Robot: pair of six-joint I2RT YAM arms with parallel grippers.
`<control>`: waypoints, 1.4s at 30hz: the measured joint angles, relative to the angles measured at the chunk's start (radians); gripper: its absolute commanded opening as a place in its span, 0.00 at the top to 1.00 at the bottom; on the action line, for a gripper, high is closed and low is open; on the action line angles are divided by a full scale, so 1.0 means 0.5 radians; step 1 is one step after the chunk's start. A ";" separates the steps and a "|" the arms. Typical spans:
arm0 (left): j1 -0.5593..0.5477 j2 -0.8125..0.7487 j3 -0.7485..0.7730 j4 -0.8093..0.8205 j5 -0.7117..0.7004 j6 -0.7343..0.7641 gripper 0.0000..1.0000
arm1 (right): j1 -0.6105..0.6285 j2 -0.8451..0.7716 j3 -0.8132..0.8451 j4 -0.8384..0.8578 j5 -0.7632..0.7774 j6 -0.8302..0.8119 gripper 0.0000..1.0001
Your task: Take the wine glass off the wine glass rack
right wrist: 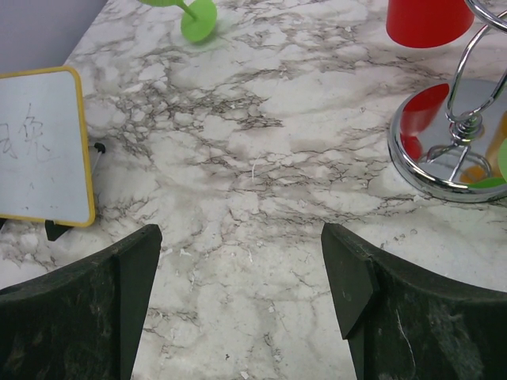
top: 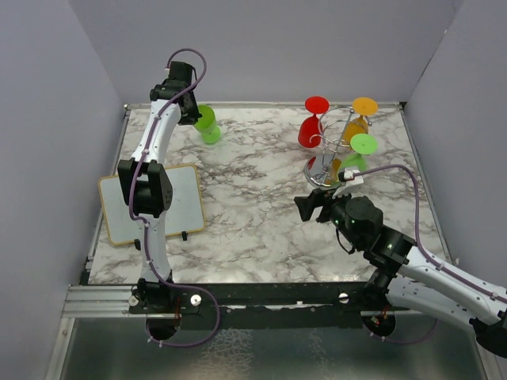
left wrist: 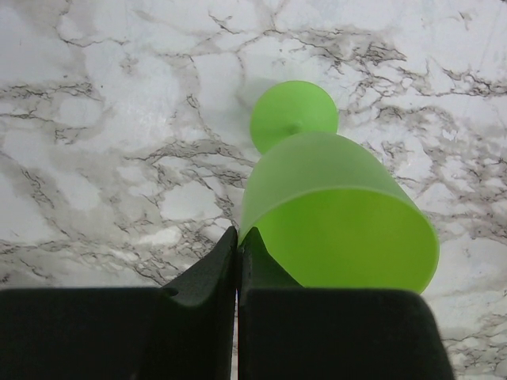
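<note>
The silver wire wine glass rack (top: 336, 150) stands at the back right, its round base also showing in the right wrist view (right wrist: 444, 150). A red glass (top: 311, 127), an orange glass (top: 358, 119) and a green glass (top: 358, 150) hang on it upside down. A second green wine glass (top: 208, 125) is off the rack at the back left, tilted, with its foot towards the table. My left gripper (top: 190, 111) is shut on its rim (left wrist: 337, 214), the fingertips (left wrist: 230, 245) pinching the wall. My right gripper (top: 306, 207) is open and empty, high over the marble in front of the rack.
A small yellow-framed whiteboard (top: 150, 204) stands on the left, also in the right wrist view (right wrist: 40, 150). Grey walls close in the table at the back and on both sides. The marble tabletop (top: 253, 182) lies between the arms.
</note>
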 measured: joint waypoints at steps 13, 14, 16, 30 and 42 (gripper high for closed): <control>0.007 0.001 -0.020 -0.076 -0.017 0.011 0.94 | 0.000 -0.023 0.000 -0.007 0.001 0.006 0.17; 0.008 0.001 -0.021 -0.081 -0.017 0.014 0.94 | 0.000 -0.031 0.000 -0.008 0.001 0.007 0.17; 0.013 0.001 -0.021 -0.081 -0.016 0.018 0.90 | 0.000 -0.050 0.000 -0.013 0.001 0.008 0.17; 0.031 0.003 -0.019 -0.080 -0.014 0.066 0.62 | 0.000 -0.091 0.000 -0.052 0.001 0.040 0.17; 0.031 -0.143 0.017 -0.091 -0.046 0.156 0.40 | 0.000 -0.042 0.018 -0.084 0.008 0.008 0.16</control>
